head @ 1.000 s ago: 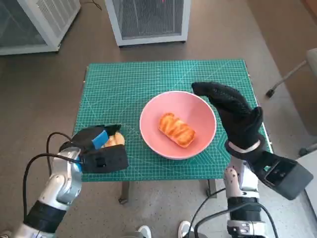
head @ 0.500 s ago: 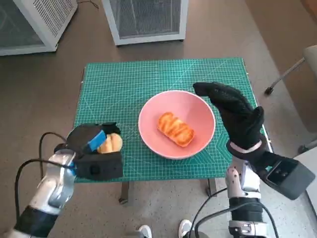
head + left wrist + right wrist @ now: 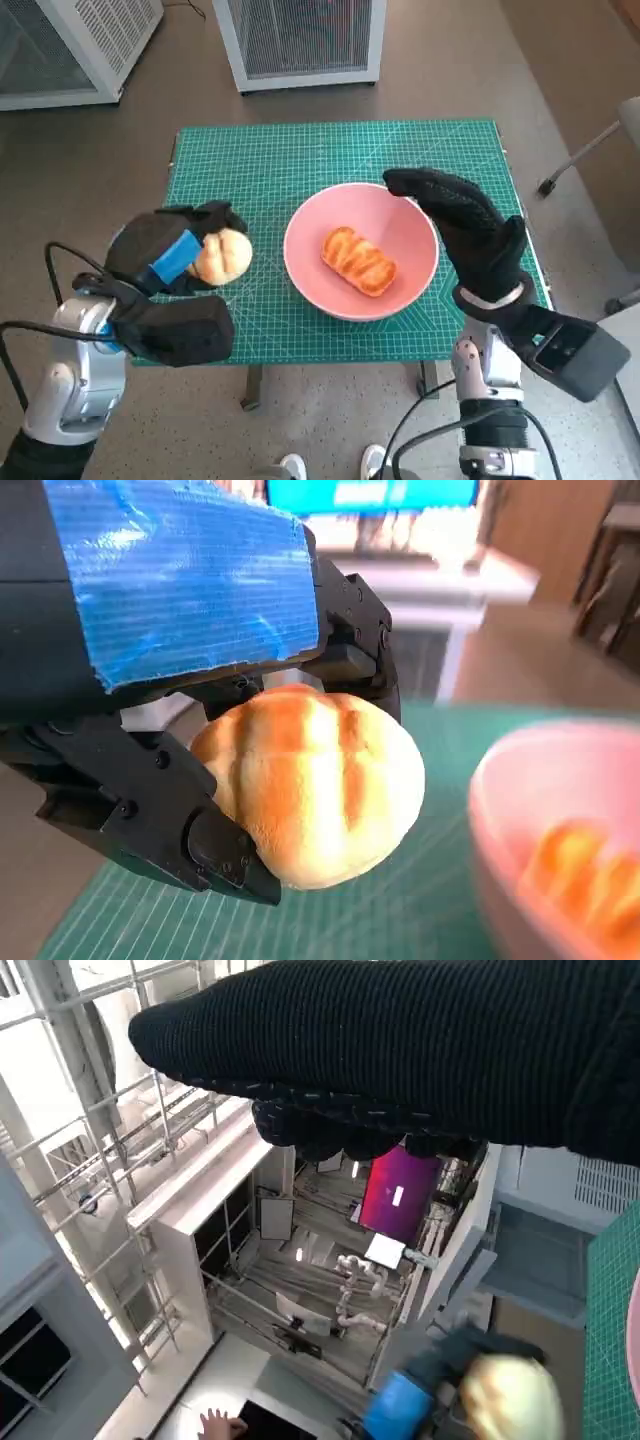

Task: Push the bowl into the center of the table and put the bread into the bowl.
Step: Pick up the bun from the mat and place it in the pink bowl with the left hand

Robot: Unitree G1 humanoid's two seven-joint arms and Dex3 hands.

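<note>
A pink bowl (image 3: 410, 225) sits a little right of the middle of the green mat (image 3: 260, 170), with a glazed twisted bread (image 3: 358, 261) lying inside it. My left hand (image 3: 172, 250) grips a round golden bun (image 3: 222, 256) and holds it lifted above the mat's left side, just left of the bowl. The left wrist view shows the bun (image 3: 310, 780) clamped between the black fingers (image 3: 215, 845), with the bowl's rim (image 3: 500, 780) close by. My right hand (image 3: 462, 222) stands with its fingers together, high above the table to the bowl's right, holding nothing.
Two white slatted cabinets (image 3: 300, 35) stand on the floor beyond the table. A chair base (image 3: 580, 155) is at the right. In the right wrist view a room with shelving shows, and my left hand with the bun (image 3: 505, 1395) appears low down.
My left hand has lifted the bun off the mat's front left and carried it nearly straight up. The right hand and the bowl have stayed put.
</note>
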